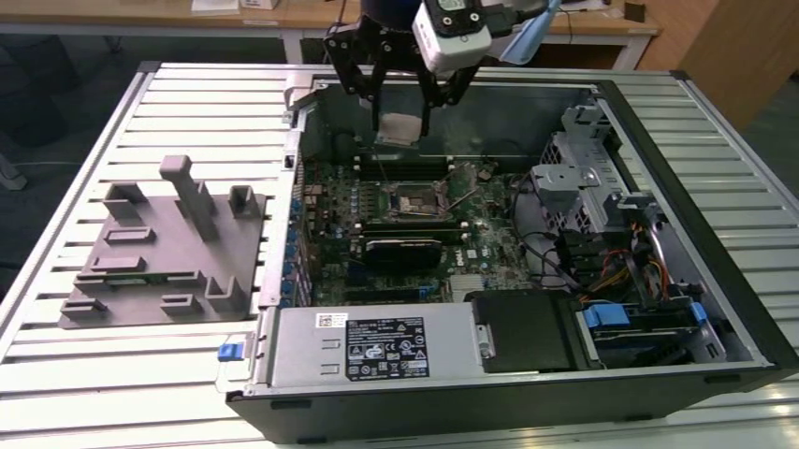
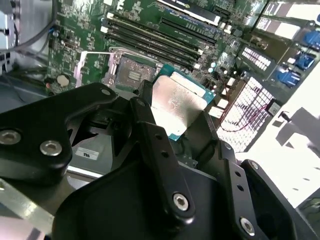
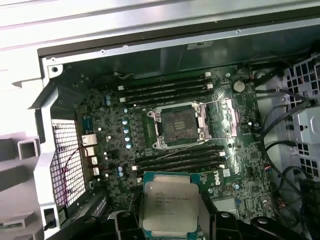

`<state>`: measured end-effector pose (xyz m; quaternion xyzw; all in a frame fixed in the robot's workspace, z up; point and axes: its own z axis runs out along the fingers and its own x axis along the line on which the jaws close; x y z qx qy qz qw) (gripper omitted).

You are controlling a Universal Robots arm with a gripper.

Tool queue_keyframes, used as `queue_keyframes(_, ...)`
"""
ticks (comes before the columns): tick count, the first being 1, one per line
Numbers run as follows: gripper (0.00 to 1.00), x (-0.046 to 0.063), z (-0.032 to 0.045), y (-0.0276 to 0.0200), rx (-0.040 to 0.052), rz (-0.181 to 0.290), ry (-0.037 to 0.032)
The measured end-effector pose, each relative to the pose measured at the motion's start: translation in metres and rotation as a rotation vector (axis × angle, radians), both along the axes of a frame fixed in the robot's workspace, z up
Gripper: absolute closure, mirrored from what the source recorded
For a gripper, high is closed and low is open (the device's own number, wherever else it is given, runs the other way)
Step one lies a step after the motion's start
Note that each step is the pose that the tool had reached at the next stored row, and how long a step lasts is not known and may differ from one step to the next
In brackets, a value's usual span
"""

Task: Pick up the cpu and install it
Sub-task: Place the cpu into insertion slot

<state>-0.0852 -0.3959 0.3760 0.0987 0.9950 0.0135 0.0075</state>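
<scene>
My gripper (image 1: 399, 120) hangs over the far side of the open computer case, shut on the cpu (image 1: 399, 128), a small silvery square held flat between the two black fingers. In both wrist views the cpu (image 2: 176, 104) (image 3: 167, 206) shows its pale metal top and thin teal rim, gripped on two opposite edges. The open socket (image 1: 413, 198) (image 3: 177, 125) (image 2: 132, 75) lies on the green motherboard (image 3: 235, 150) below, its metal frame lifted to one side and its middle bare. The cpu is well above the board, offset from the socket toward the case's far wall.
A grey fixture block (image 1: 163, 243) with upright posts stands on the slatted table at the exterior view's left. Inside the case are a power supply (image 1: 374, 341) at the near side, a drive cage (image 1: 587, 178) with cables at the right, and memory slots (image 3: 165, 90) flanking the socket.
</scene>
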Motion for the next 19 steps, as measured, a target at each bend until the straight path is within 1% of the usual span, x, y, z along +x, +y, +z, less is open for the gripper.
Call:
queue_keyframes(8,0.47,0.0002,-0.0010,0.0010,-0.0061,-0.090,0.0000)
queue_keyframes(19,0.47,0.0002,-0.0025,0.0016,-0.0097,-0.231,0.0003)
